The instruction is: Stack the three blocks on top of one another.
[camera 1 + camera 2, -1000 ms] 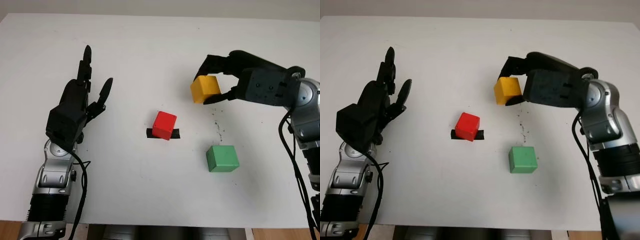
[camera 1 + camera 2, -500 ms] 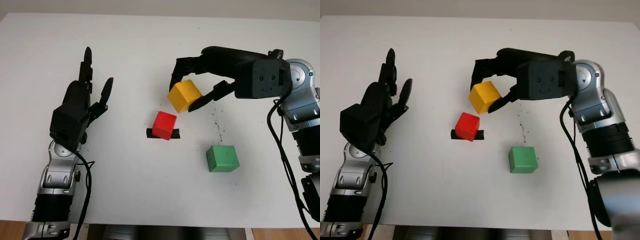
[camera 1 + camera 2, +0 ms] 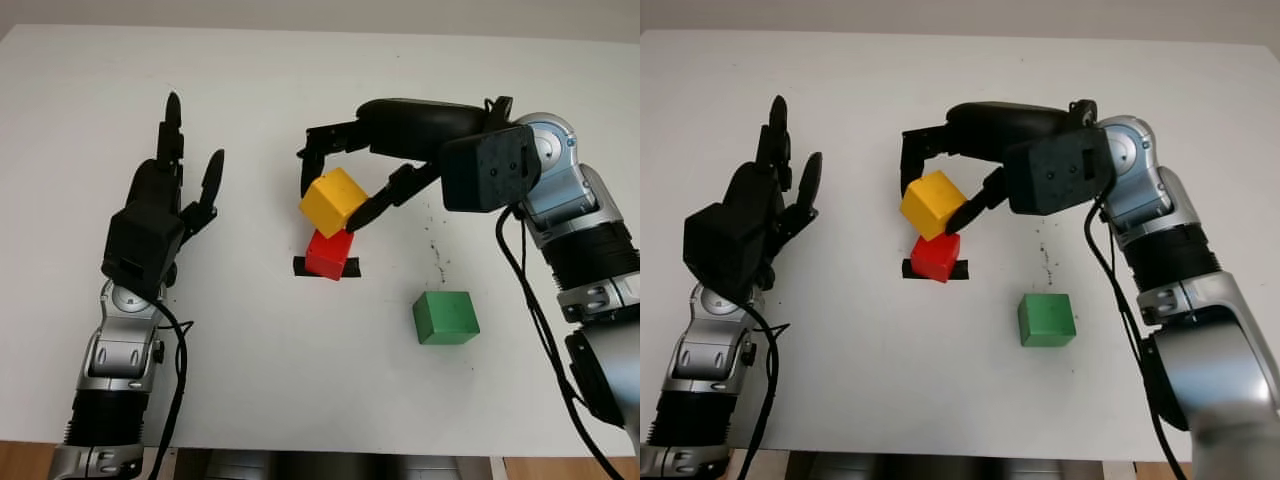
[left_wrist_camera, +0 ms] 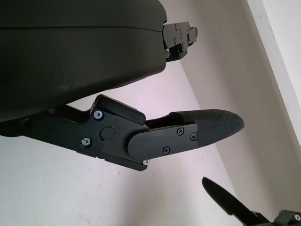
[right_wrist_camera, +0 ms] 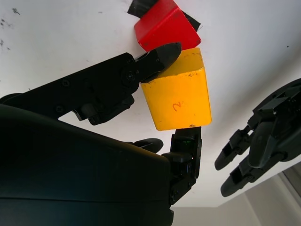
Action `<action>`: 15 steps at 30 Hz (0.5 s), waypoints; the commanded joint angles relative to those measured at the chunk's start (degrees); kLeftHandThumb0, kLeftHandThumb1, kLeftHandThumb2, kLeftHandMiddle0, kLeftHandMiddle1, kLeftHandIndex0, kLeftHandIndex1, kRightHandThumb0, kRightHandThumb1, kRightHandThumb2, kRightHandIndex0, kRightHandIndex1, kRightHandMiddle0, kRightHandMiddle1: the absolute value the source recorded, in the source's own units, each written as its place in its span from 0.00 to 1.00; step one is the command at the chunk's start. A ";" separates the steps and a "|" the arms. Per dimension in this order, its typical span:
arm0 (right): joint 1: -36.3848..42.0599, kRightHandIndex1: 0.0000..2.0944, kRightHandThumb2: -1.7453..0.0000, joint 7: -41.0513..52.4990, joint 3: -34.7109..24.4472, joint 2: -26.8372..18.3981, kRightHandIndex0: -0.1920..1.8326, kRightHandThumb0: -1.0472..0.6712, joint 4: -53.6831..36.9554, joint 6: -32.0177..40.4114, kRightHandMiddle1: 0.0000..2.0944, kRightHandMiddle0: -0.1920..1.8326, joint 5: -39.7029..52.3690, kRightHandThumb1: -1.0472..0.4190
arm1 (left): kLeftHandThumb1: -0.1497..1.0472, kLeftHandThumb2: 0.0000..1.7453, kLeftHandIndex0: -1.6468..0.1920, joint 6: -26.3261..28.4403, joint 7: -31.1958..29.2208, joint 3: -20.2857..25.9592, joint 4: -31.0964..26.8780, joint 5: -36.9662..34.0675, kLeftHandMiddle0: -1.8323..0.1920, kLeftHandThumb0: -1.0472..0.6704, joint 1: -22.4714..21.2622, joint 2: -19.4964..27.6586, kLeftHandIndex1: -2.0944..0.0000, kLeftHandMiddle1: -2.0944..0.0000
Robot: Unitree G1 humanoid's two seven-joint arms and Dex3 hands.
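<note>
On a white table (image 3: 300, 400), the right hand (image 3: 345, 180) reaches in toward the middle, its black fingers (image 5: 155, 59) clamped on a yellow block (image 3: 333, 201). The block is held tilted, one corner pointing down, directly above a red block (image 3: 328, 252). From the head views the yellow block covers the red block's far top edge, so whether the two are touching is hard to tell; in the right wrist view they appear to meet or nearly meet at an edge. The yellow block has a faint scrawled mark on one face.

The red block sits on a short strip of black tape (image 3: 298, 266), most of which is hidden beneath it. A green block (image 3: 445, 317) lies flat on the table, well apart from the red one, nearer the robot and to the right.

The left hand (image 3: 160, 215) is open, raised over the table's left side, holding nothing. Small dark specks (image 3: 435, 250) dot the table between the red and green blocks.
</note>
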 commanded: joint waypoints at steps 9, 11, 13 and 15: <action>-3.34 0.02 0.97 0.21 1.23 0.76 0.27 0.36 4.14 -4.46 0.71 0.29 -2.01 0.07 | 1.00 0.35 0.99 1.64 0.52 -0.21 -2.42 0.63 1.00 0.10 1.01 -0.39 0.98 0.98; -3.57 0.02 0.97 1.05 1.25 0.63 0.27 0.36 4.21 -4.19 0.71 0.30 -1.92 0.07 | 1.00 0.36 1.00 2.18 0.47 -0.24 -3.00 0.82 1.00 0.10 1.23 -0.27 0.98 0.98; -3.74 0.02 0.97 1.71 1.29 0.48 0.27 0.37 4.16 -3.87 0.71 0.30 -1.92 0.07 | 1.00 0.36 1.00 2.43 0.38 -0.13 -3.25 0.69 1.00 0.10 1.34 -0.34 0.98 0.98; -4.08 0.02 0.97 2.48 1.50 0.13 0.27 0.37 4.29 -3.91 0.71 0.31 -2.14 0.07 | 1.00 0.36 1.00 2.27 0.65 -0.05 -3.14 0.73 1.00 0.11 1.40 -0.48 0.98 0.97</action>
